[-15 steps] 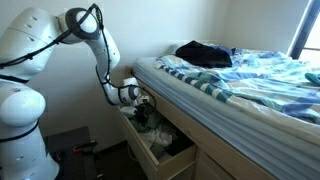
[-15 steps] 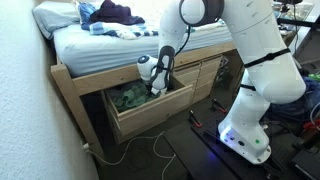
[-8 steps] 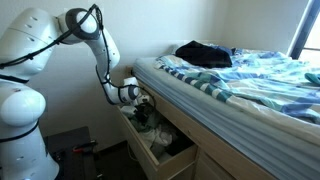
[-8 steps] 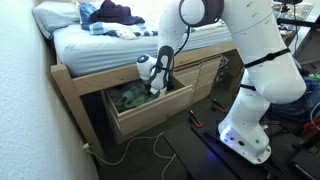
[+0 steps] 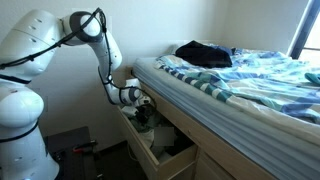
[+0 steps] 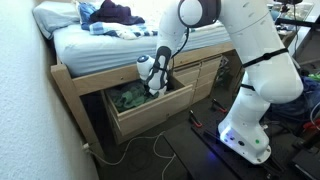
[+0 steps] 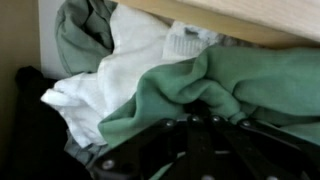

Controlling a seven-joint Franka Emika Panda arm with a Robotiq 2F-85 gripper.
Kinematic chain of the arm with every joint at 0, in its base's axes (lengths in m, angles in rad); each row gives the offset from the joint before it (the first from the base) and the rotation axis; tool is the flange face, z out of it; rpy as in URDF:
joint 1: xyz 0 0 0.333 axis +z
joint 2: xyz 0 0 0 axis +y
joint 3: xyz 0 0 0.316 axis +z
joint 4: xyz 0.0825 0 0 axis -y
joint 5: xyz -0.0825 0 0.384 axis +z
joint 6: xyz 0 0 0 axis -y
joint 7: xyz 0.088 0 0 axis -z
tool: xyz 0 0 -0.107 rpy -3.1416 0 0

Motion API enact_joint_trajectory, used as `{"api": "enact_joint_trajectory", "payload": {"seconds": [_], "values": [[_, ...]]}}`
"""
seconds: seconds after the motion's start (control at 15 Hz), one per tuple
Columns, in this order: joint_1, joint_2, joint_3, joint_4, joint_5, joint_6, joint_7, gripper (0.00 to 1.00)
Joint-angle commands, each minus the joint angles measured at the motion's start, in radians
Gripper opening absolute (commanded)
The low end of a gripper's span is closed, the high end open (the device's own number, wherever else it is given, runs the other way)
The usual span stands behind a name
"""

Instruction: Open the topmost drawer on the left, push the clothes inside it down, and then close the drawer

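Both exterior views show gripper (image 6: pixel 151 86) in drawer (image 6: pixel 150 116), grip unreadable; wrist view reveals white clothes (image 7: pixel 112 68)

Soft, matt cloth for the clothes (image 7: pixel 250 85), thick green and ribbed white knit. Pale, smooth, matt wood for the drawer (image 6: pixel 150 115) and bed frame (image 6: pixel 105 72). Glossy white plastic on the arm (image 6: pixel 260 60). Rumpled cloth bedding (image 5: pixel 250 75).

green and white clothes (image 7: pixel 190 85) in a light wood drawer (image 6: pixel 150 112); blue striped bedding (image 5: pixel 240 75); dark garment (image 5: pixel 203 53).
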State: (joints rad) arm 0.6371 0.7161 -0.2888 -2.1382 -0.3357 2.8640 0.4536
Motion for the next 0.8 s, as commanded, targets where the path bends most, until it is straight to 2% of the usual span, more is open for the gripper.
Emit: {"api": "enact_joint_trajectory", "payload": {"seconds": [0.0,0.13,0.33,0.67,0.73], "values": [[-0.132,0.12,0.115,0.095,0.084,0.014,-0.098,0.0],[-0.172,0.145,0.141,0.121,0.101,0.007,-0.126,0.0],[-0.194,0.15,0.159,0.12,0.105,0.003,-0.125,0.0],[-0.167,0.108,0.143,0.09,0.087,-0.033,-0.12,0.0],[-0.153,0.046,0.124,0.048,0.085,-0.007,-0.097,0.01]]}}
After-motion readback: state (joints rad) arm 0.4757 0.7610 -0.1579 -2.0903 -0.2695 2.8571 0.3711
